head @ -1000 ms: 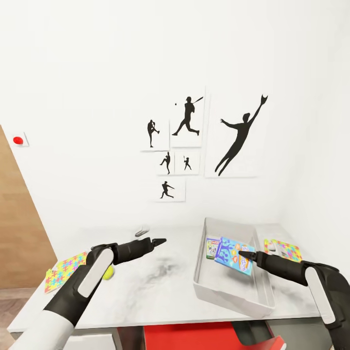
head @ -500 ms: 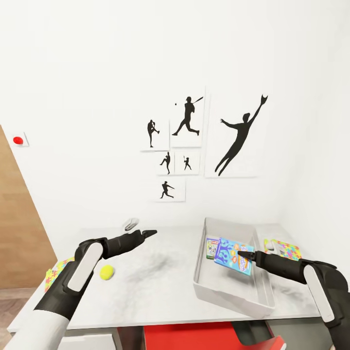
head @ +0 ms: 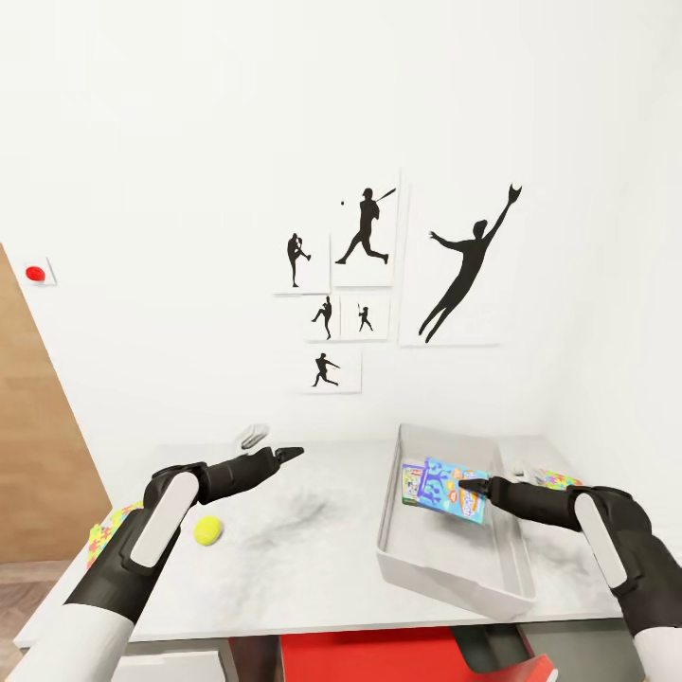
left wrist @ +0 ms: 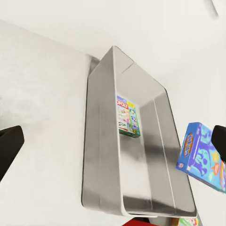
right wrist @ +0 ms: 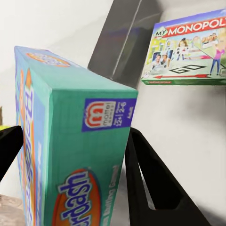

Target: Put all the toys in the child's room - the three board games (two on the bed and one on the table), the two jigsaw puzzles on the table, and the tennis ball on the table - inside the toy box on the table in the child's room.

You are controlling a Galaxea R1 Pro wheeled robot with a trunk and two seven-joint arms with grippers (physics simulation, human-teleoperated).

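My right jaws (head: 466, 487), clamped on the blue board game (head: 453, 489), had carried it further over the toy box (head: 453, 568), beside the Monopoly (right wrist: 186, 47) inside; left jaws open and empty.

The room is bright and evenly lit with a soft, sourceless light, so the white wall (head: 189, 142) shows almost no shading and the baseball silhouettes (head: 365, 237) stand out crisp and black. On the table (head: 313, 559) there are only faint, smudgy grey patches and weak shadows, and the toy box (left wrist: 101, 141) carries a dull sheen on its sloping walls. Up close, the blue game box (right wrist: 70, 155) looks slightly soft, its print blurring toward the nearest edge.
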